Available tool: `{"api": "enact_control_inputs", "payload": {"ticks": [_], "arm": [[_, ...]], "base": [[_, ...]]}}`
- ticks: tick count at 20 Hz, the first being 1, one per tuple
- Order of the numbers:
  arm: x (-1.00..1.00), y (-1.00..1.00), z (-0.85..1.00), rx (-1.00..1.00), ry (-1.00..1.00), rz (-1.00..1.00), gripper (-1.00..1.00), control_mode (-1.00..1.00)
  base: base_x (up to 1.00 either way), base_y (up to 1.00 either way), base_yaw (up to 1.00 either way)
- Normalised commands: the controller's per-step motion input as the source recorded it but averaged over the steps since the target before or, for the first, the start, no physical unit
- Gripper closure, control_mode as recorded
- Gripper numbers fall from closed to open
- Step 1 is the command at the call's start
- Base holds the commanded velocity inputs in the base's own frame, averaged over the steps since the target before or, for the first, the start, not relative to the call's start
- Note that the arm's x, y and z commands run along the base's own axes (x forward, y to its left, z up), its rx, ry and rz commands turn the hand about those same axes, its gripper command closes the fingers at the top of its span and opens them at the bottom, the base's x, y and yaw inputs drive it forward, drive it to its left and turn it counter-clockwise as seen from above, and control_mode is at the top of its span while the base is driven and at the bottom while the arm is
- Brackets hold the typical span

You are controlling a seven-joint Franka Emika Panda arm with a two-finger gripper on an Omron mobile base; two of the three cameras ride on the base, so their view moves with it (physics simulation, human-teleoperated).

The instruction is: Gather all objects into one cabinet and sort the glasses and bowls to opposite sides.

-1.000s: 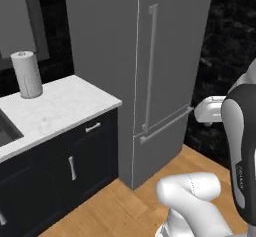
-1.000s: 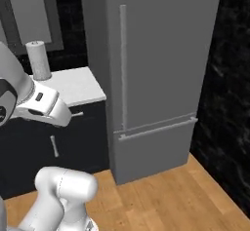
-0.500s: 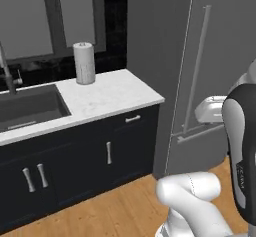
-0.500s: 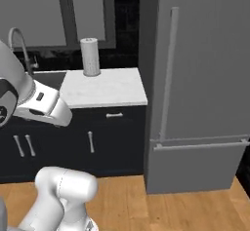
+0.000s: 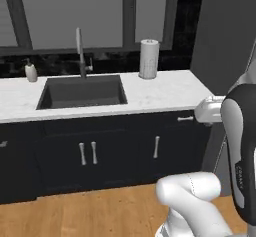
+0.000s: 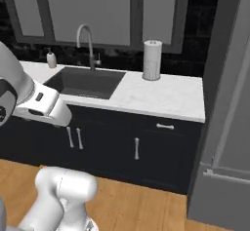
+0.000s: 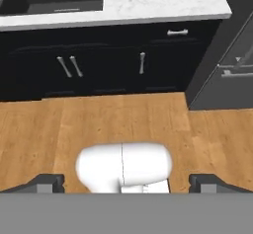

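**Open tool above wood floor, sink worktop ahead**

The tool [image 7: 126, 182] is spread wide and holds nothing, its dark tips over glossy plank floor [image 7: 54, 129]. At 12 o'clock a white marbled worktop [image 5: 165, 93] carries a square dark sink [image 5: 82, 92], curved metal tap [image 6: 87, 42], cylindrical paper roll [image 5: 148, 58] and small soap bottle [image 5: 31, 72]. None of the cups or the bowl can be seen.

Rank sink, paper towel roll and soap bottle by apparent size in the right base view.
1. Sink, by far the widest.
2. Paper towel roll.
3. Soap bottle, smallest.
All sit on the same counter, though the bottle is farther along it, so its small look may be partly distance.
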Motion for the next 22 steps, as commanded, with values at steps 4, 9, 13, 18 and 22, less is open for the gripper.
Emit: {"api": "enact_control_inputs", "payload": {"ticks": [4,9,13,18,22], "arm": [[0.0,0.0,0.0,0.0,0.0,0.0,-1.0,1.0],[0.0,0.0,0.0,0.0,0.0,0.0,-1.0,1.0],[0.0,0.0,0.0,0.0,0.0,0.0,-1.0,1.0],[0.0,0.0,0.0,0.0,0.0,0.0,-1.0,1.0],[0.0,0.0,0.0,0.0,0.0,0.0,-1.0,1.0]], "base": [[0.23,0.24,0.81],[0.41,0.11,0.73],[0.82,0.39,0.25],[0.97,0.71,0.0],[0.91,0.78,0.0]]}}
